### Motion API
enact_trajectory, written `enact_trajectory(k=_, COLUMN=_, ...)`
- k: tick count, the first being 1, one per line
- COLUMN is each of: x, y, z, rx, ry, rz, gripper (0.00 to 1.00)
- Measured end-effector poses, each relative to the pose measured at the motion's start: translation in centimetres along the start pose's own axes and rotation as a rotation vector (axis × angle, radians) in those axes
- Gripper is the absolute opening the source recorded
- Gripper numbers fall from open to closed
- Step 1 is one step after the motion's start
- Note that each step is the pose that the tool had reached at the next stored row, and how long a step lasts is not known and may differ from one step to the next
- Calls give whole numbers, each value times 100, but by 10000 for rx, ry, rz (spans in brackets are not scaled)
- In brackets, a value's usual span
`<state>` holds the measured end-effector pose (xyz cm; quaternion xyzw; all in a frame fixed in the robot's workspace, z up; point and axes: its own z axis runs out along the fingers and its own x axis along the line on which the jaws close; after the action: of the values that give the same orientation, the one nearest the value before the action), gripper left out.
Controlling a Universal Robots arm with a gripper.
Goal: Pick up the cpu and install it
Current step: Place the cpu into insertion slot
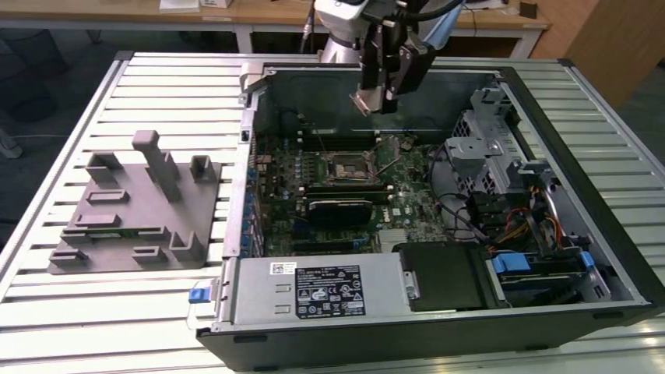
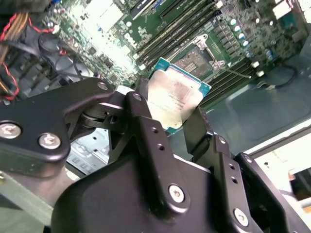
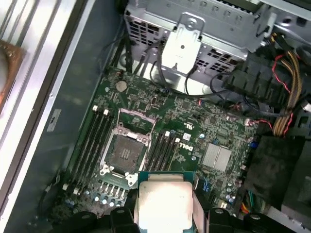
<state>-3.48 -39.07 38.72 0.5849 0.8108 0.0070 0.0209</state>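
Observation:
My gripper (image 1: 376, 103) hangs above the back of the open computer case, shut on the cpu (image 1: 366, 102). The cpu (image 2: 173, 95) is a flat square chip with a silvery top and a green rim, clamped between the two black fingers (image 2: 146, 131). In the first wrist view the cpu (image 3: 165, 201) shows at the frame's lower edge. The motherboard socket (image 1: 344, 165) lies open below and nearer the exterior view's front than the gripper. It is a black-centred square in a metal frame, seen as the socket (image 3: 125, 153) and the socket (image 2: 198, 57) in both wrist views.
A grey plastic fixture block (image 1: 135, 209) stands on the slatted table at the exterior view's left. Inside the case (image 1: 416, 347) are a power supply (image 1: 311, 292), a drive cage (image 1: 488, 125) and cable bundles (image 1: 519, 226) at the right. Memory slots (image 3: 95, 136) flank the socket.

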Motion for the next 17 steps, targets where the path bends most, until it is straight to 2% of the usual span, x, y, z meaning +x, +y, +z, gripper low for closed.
enact_trajectory(k=17, x=4, y=-4, z=107, rx=74, ry=-105, rz=2920, gripper=53)
